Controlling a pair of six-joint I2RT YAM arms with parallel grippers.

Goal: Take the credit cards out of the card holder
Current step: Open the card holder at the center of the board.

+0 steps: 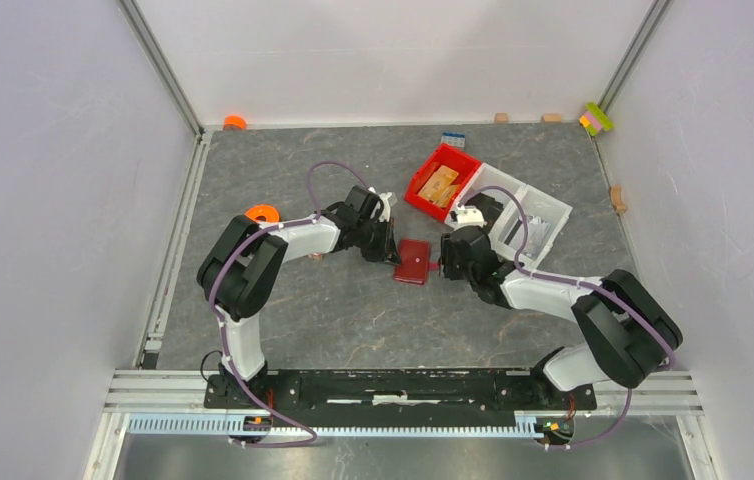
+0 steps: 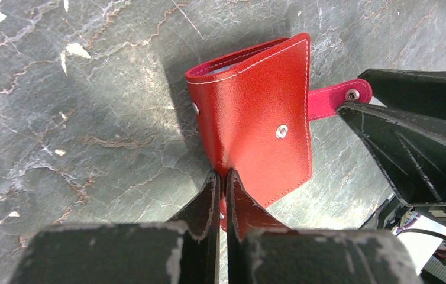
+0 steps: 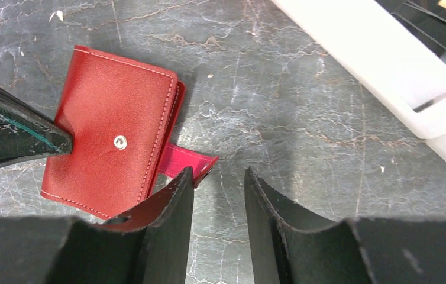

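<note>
Left wrist view: the left gripper (image 2: pixel 223 189) is clenched on the near edge of the card holder (image 2: pixel 256 118), its two fingers almost together with only the thin red cover between them. The leather dimples where they bite. This pinch looks meant to anchor the holder to the surface (image 2: pixel 90 118) so the other arm can work on the closure.

The holder lies folded, outer cover up, one snap stud showing. Its pink strap (image 2: pixel 336 97) is unfastened and sticks out flat on the far side, towards the right gripper (image 3: pixel 217 198).

From the right wrist, that gripper's jaws stand apart with nothing clamped. The strap's tip lies just beside the inner face of one finger, between the two. The spacing suggests it is lining up either to catch the strap or to lift the cover.

No credit cards are out. A pale sliver shows inside the fold at the holder's top edge, but I cannot tell whether it is a card.

From above, both arms reach forward and bend inward. The wrists are low and the grippers face each other across the holder at mid-surface. A red bin (image 1: pixel 440 183) and a white bin (image 3: pixel 386 65) sit beyond the right wrist.
</note>
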